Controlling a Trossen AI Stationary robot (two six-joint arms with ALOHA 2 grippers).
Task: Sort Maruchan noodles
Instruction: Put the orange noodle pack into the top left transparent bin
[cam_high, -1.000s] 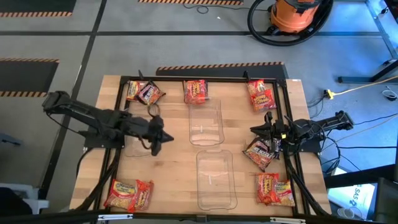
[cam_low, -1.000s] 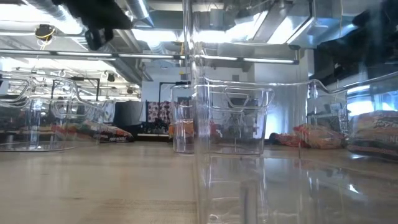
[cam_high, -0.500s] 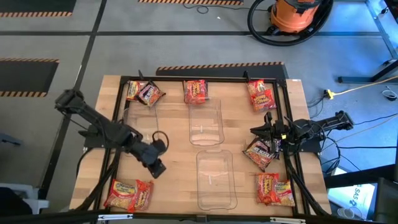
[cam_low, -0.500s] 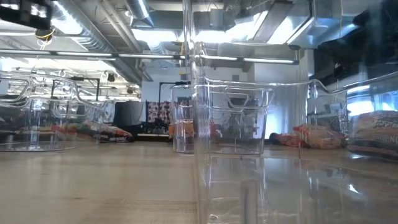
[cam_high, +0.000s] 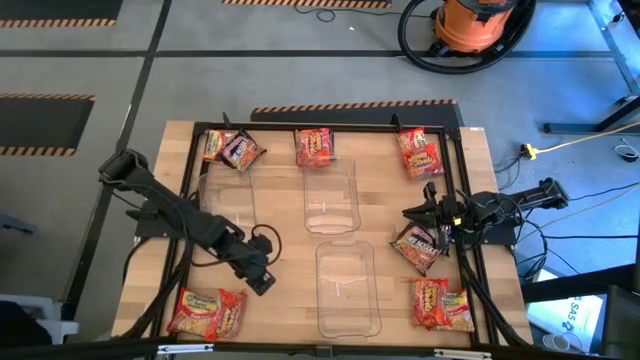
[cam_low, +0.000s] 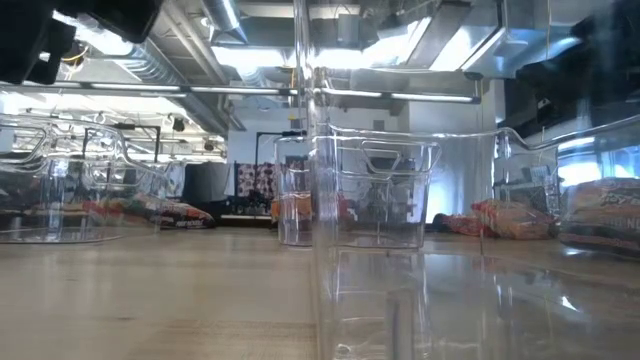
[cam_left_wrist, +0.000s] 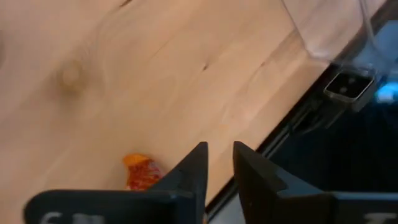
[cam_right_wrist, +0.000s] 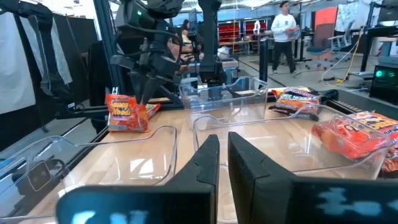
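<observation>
Two dark arms work over the pale wooden table (cam_high: 280, 255), and the crinkly red, orange and maroon Maruchan noodle packets lie in small groups around its edge. Taking the table as a clock face from above, one pair of packets (cam_high: 230, 148) sits at eleven o'clock, a single red packet (cam_high: 314, 146) at twelve, a pair at one, a dark packet (cam_high: 418, 247) at about four, a pair (cam_high: 440, 303) at five, and a pair (cam_high: 208, 312) at seven. Three clear plastic bins (cam_high: 330, 195) stand in the middle and left of the table, all without packets.

The left gripper (cam_high: 258, 280) hangs over bare wood toward seven o'clock, just up from the seven-o'clock pair; its wrist view shows its fingers (cam_left_wrist: 189, 171) a narrow gap apart, holding nothing, with an orange packet corner (cam_left_wrist: 141, 172) beyond them. The right gripper (cam_high: 420, 210) waits at three o'clock, just above the dark packet, its fingers (cam_right_wrist: 208, 155) together and empty.
</observation>
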